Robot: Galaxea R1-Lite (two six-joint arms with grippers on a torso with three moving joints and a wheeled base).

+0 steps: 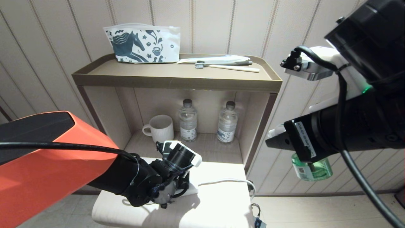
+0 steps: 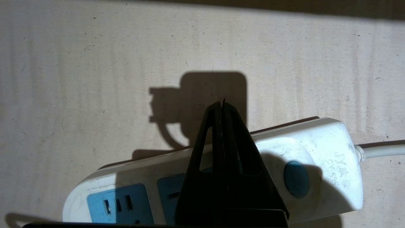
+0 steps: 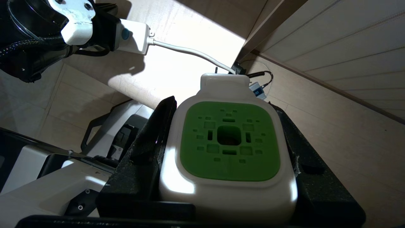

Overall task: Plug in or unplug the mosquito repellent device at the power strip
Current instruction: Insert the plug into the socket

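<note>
My head camera is looking forward and down from above, taking in the tan open-fronted bedside shelf (image 1: 177, 79) and the pale padded surface (image 1: 218, 202) below it, with both my arms reaching in from the sides. My left wrist camera is staring straight down from very close onto the long white power strip with light-blue socket faces (image 2: 319, 148). My right wrist camera is looking down from farther off, beside the wall. Both wrist views are sharing that strip's button end and its white cord (image 3: 190, 52).
</note>
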